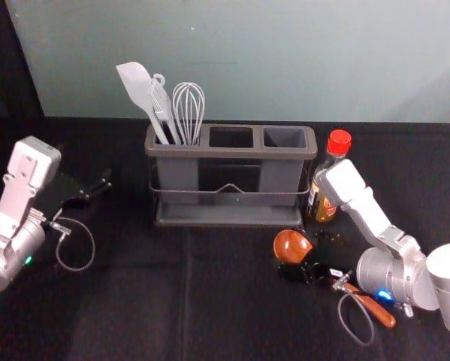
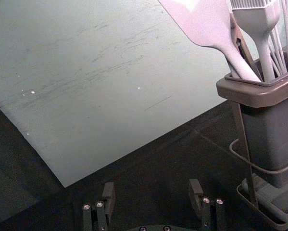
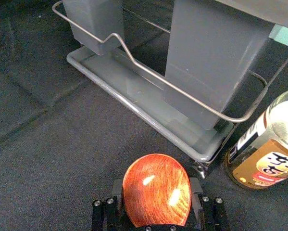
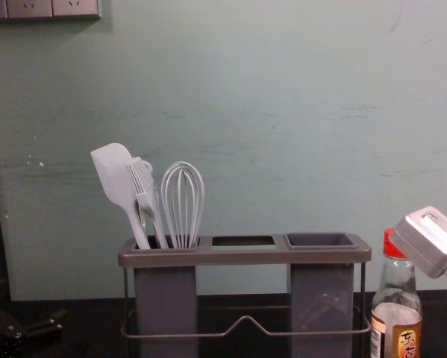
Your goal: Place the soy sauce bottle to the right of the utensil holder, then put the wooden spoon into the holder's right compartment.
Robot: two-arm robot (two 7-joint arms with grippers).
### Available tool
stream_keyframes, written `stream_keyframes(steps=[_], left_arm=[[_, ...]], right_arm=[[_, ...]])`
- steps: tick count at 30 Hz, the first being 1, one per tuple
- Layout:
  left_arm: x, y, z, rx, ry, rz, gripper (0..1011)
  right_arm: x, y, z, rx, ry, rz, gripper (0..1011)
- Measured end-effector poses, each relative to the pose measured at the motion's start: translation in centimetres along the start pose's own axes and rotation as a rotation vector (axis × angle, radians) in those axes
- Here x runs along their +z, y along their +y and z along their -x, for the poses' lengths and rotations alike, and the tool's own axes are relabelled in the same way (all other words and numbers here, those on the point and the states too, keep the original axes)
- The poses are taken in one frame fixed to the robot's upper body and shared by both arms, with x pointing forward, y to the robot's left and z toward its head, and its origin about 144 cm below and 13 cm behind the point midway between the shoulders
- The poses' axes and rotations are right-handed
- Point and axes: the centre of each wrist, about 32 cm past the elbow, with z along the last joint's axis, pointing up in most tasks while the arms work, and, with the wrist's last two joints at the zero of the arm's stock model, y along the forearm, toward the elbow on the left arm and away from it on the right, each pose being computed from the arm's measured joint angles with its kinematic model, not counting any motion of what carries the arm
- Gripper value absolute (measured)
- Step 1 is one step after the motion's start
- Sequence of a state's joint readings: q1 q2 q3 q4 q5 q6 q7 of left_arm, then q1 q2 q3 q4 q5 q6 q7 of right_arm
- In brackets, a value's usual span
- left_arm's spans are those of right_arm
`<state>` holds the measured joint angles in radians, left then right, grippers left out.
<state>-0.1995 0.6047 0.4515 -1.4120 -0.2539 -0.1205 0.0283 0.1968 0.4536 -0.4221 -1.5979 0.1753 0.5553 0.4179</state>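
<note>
The soy sauce bottle [image 1: 324, 180] stands upright beside the right end of the grey utensil holder [image 1: 232, 151]. In the chest view the bottle [image 4: 397, 307] shows its red cap. My right gripper [image 1: 309, 254] is low in front of the holder's right end, around the wooden spoon's bowl [image 1: 291, 246]; the handle [image 1: 371, 304] runs toward the front right beneath the arm. From the right wrist, the gripper [image 3: 156, 192] stands open, one finger on each side of the bowl [image 3: 156, 190]. My left gripper [image 1: 97, 188] is left of the holder, open and empty in its wrist view [image 2: 152, 190].
A white spatula [image 1: 137, 86], a brush and a whisk [image 1: 188, 109] stand in the holder's left compartment. The middle and right [image 1: 285, 137] compartments are unoccupied. A pale wall [image 1: 247, 60] rises behind the black-covered table [image 1: 134, 301].
</note>
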Motion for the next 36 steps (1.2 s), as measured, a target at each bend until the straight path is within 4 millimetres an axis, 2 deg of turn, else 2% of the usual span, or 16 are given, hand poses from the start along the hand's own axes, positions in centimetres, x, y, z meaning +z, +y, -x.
stream_keyframes(steps=[2, 20, 31, 36], left_arm=[[0.0, 0.0, 0.0, 0.0, 0.0, 0.0, 1005], [0.0, 0.0, 0.0, 0.0, 0.0, 0.0, 1005], [0.0, 0.0, 0.0, 0.0, 0.0, 0.0, 1005], [0.0, 0.0, 0.0, 0.0, 0.0, 0.0, 1005]], right_arm=[[0.0, 0.0, 0.0, 0.0, 0.003, 0.002, 837], [0.5, -0.5, -0.2, 0.01, -0.006, 0.008, 837], [2.4, -3.8, 0.4, 0.034, -0.081, 0.02, 837], [2.6, -4.4, 0.7, 0.039, -0.102, 0.016, 837]])
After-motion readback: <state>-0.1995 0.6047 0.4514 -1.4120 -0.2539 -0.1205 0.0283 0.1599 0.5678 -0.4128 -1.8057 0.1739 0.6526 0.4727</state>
